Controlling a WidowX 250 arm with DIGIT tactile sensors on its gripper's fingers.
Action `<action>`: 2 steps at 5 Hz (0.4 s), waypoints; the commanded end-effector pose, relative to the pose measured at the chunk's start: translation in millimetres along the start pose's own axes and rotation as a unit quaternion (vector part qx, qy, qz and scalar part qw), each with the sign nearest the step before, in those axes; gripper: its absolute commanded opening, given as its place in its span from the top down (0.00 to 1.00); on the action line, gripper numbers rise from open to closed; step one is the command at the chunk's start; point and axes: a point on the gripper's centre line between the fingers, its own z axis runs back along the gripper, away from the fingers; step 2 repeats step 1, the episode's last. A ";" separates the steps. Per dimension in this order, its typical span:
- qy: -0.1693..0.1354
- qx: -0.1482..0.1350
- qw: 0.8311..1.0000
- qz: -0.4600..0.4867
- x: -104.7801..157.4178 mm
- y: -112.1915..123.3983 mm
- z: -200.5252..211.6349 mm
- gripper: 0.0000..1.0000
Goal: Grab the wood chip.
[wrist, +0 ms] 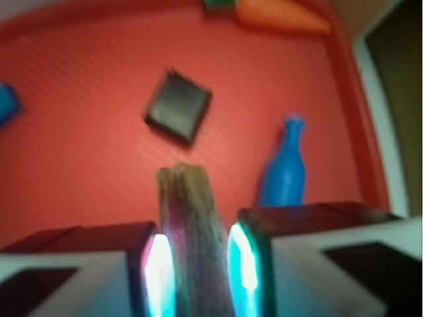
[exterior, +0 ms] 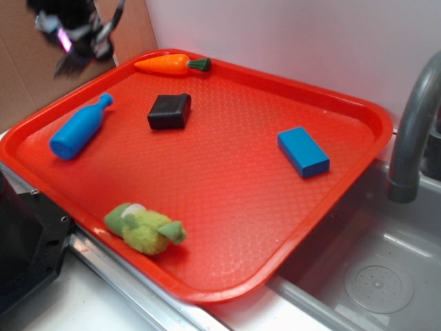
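A red plastic tray (exterior: pixel 227 186) with a raised rim fills most of the exterior view, its right-hand corner overhanging a grey sink (exterior: pixel 386 276) beside a curved grey faucet (exterior: pixel 413 131). A white wall (exterior: pixel 310 41) runs along the tray's far edge and brown cardboard (exterior: pixel 27 69) stands past its far left corner. The middle of the tray is a broad bare stretch of textured red; the objects sit mostly toward its edges. A blue bottle (exterior: pixel 79 127) lies on its side near the left rim, neck pointing toward the far edge. A green plush toy (exterior: pixel 143 229) rests close to the near rim. A blue rectangular block (exterior: pixel 303 152) lies toward the right side, well apart from everything else. A black square block (exterior: pixel 169 112) sits in the far half, between the bottle and the open centre, and an orange toy carrot (exterior: pixel 171 64) lies along the far rim.

The gripper (exterior: pixel 77 43), blurred in the exterior view, hangs above the far left corner of the tray, over the rim and clear of the surface. The wrist view shows its two fingers (wrist: pixel 132 264) closed narrowly around the wood chip (wrist: pixel 192 231), a rough grey-brown sliver standing upright between the lit pads, its ragged top edge poking beyond them. Beyond it in that view lie the black block, the bottle and the carrot.
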 end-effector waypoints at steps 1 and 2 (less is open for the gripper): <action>0.013 -0.032 0.999 -0.017 26.1 -5.8 93.7 1.00; 0.013 -0.032 0.999 -0.017 26.1 -5.8 93.7 1.00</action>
